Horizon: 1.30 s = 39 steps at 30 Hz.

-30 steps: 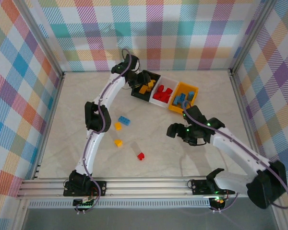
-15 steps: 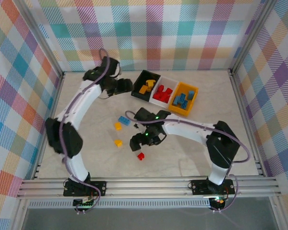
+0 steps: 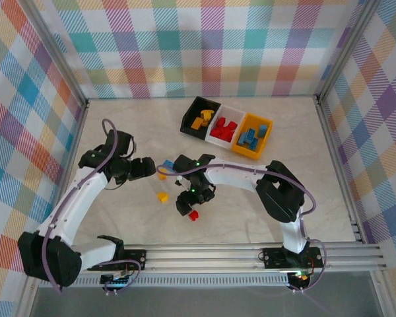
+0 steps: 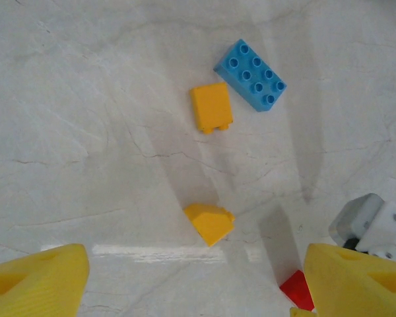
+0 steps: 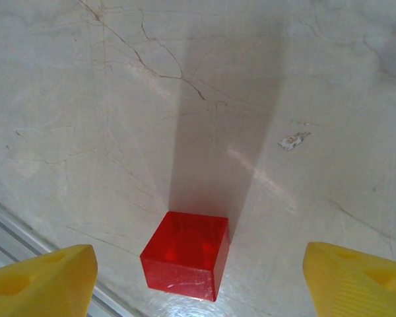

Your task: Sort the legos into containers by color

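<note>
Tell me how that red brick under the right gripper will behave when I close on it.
The red brick looks like rigid moulded plastic, so it probably won't deform. Its glossy faces may slip in a light grip. Squat and flat-sided on the table, it likely won't roll.

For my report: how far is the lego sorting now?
Done: the black bin holds yellow legos, the white bin red legos, the orange-yellow bin blue legos. In hand: nothing gripped; the open right gripper hovers over the red brick, the open left gripper near the blue brick and two yellow bricks. Left: those four, on the table.
</note>
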Motion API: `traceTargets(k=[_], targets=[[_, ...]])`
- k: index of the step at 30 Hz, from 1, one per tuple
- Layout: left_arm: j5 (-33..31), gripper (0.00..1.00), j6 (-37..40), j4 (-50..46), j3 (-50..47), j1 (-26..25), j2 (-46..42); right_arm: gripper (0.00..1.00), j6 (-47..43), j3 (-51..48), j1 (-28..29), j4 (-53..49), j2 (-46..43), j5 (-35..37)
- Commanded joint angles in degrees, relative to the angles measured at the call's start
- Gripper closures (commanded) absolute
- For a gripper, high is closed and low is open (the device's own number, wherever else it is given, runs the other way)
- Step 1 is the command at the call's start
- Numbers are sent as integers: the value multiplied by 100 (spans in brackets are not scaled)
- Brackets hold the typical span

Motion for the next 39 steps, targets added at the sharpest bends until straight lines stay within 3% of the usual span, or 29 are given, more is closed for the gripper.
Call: traceTargets(k=[1, 13, 23, 31, 39], targets=[[-91, 14, 66, -110, -188, 79, -255, 21, -415, 216, 150, -271, 189, 121], [-163, 14, 135, -402, -288, 180, -302, 28, -214, 130, 315, -162, 439, 243], [-73, 13, 120, -390, -362, 225, -362, 46, -81, -106, 314, -109, 340, 580], [-12, 12, 127, -306, -376, 248, -303, 54, -55, -133, 284, -206, -26, 931], [14, 13, 144, -268, -293, 284, -137, 61, 21, 74, -494, -243, -580, 980]])
